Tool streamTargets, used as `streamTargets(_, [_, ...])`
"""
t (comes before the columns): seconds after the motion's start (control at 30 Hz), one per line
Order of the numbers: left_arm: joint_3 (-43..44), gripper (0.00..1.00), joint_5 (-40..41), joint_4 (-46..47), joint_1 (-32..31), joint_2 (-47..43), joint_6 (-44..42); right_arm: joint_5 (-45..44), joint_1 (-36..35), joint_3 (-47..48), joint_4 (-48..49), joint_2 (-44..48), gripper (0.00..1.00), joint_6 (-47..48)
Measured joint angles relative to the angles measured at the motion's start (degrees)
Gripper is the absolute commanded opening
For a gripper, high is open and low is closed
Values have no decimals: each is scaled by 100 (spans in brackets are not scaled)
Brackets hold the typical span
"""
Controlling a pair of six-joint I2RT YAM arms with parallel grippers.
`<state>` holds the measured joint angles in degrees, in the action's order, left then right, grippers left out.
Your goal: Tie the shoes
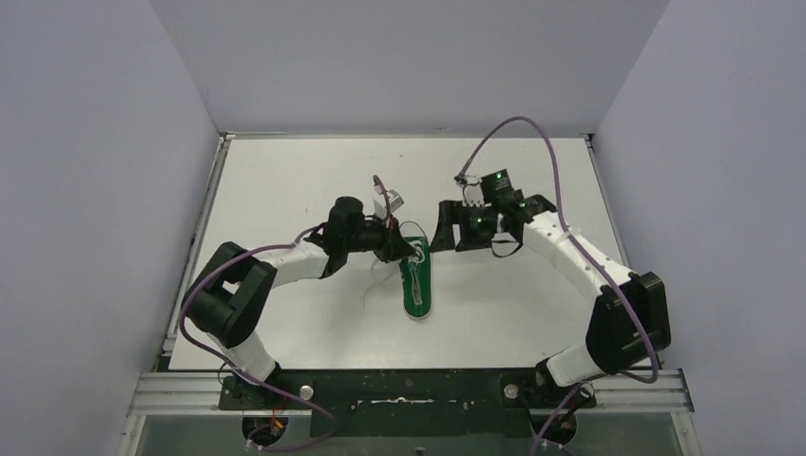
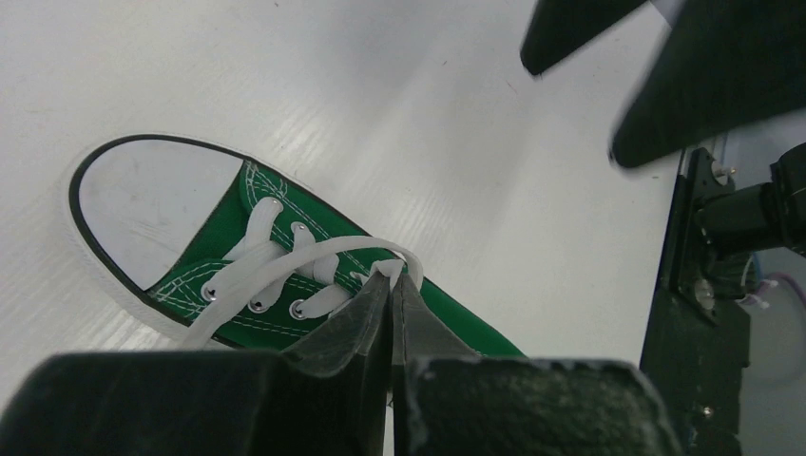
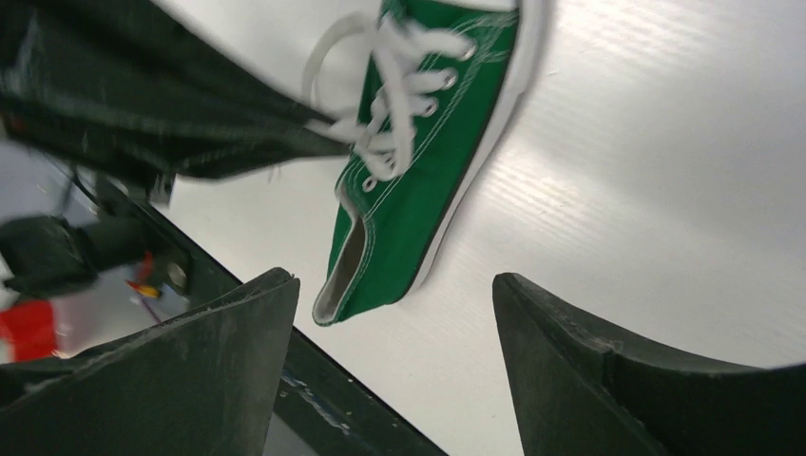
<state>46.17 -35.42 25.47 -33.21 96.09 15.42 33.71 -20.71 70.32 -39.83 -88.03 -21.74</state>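
The green sneaker [image 1: 416, 285] lies mid-table with its heel toward the arms. It also shows in the left wrist view [image 2: 219, 275] and the right wrist view [image 3: 418, 190]. My left gripper [image 1: 396, 245] sits over the laced part, and its jaws [image 2: 396, 275] are shut on a loop of the white lace [image 2: 285, 266]. More lace [image 1: 380, 277] trails on the table left of the shoe. My right gripper [image 1: 449, 230] hovers just right of the toe, open and empty [image 3: 392, 280]. Its fingers [image 2: 684, 85] show in the left wrist view.
The white table [image 1: 285, 180] is enclosed by grey walls on three sides. A black mounting rail [image 1: 409, 391] runs along the near edge and also shows in the right wrist view [image 3: 323, 394]. Purple cables [image 1: 518, 123] loop above both arms.
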Motion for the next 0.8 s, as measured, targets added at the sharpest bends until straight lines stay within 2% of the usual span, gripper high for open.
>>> streamTargets(0.1, [192,0,-173,-205,55,186,280,-551,-955,-942,715,647,71,243])
streamTargets(0.2, [367,0,-385,-321,114,420,549,-984,-1930,-1252,1255,833,54,474])
streamTargets(0.23, [417,0,-446,-348,138,501,632,-1108,-2197,-1259,1464,782,51,551])
streamTargets(0.5, [986,0,-1132,-520,442,1252,1250,-2059,-3215,-1379,3067,-153,50,938])
streamTargets(0.8, [1596,0,-1478,-1377,553,1462,1202,-3071,-3814,-1445,4334,-1180,52,1462])
